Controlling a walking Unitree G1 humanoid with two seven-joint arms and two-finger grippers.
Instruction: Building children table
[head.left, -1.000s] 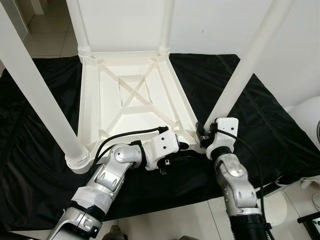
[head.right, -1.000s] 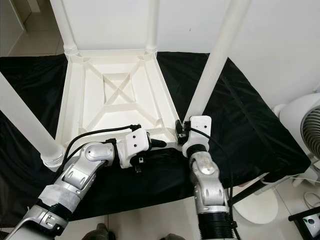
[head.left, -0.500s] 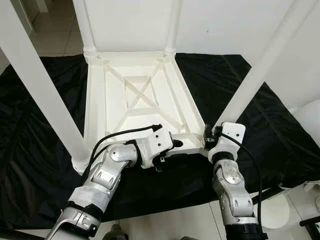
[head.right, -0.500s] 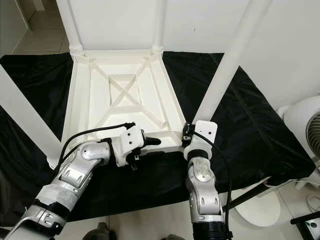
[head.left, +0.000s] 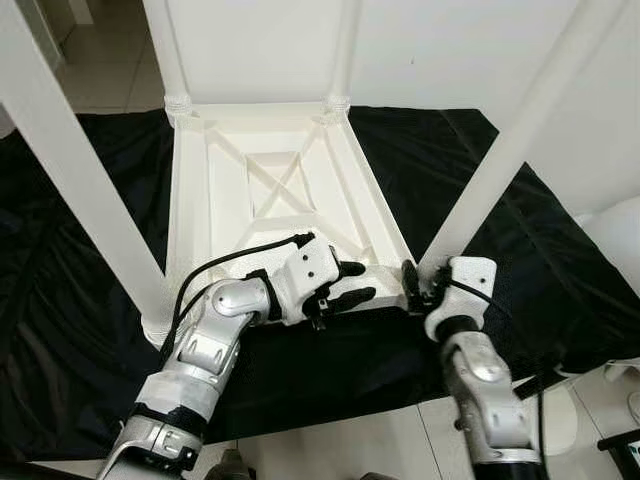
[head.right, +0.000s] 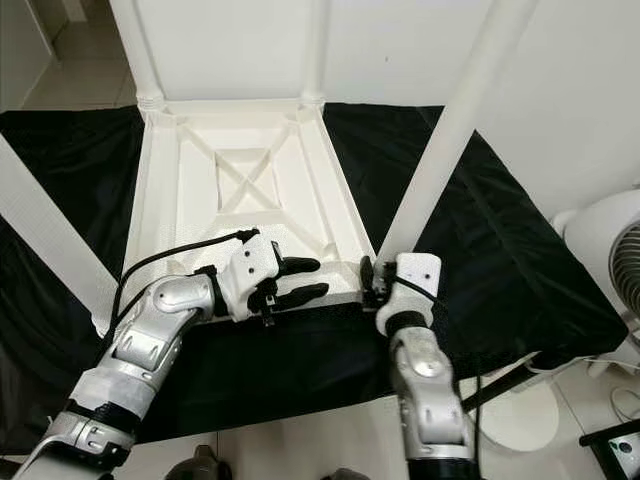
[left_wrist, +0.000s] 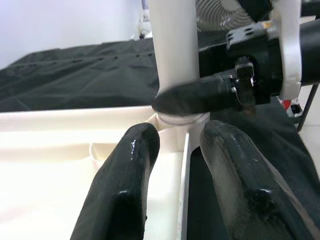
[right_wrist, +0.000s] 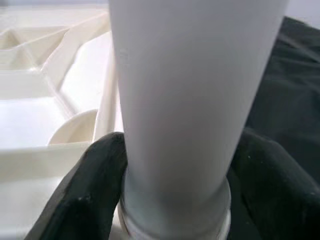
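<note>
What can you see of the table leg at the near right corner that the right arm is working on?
The near-right leg is a smooth white tube, plastic by the look, standing upright from the corner socket of the upturned white tabletop and running out of frame at the top. A ribbed collar rings its base. The right pincer has a black finger on either side of that base. The leg stands over black cloth.
</note>
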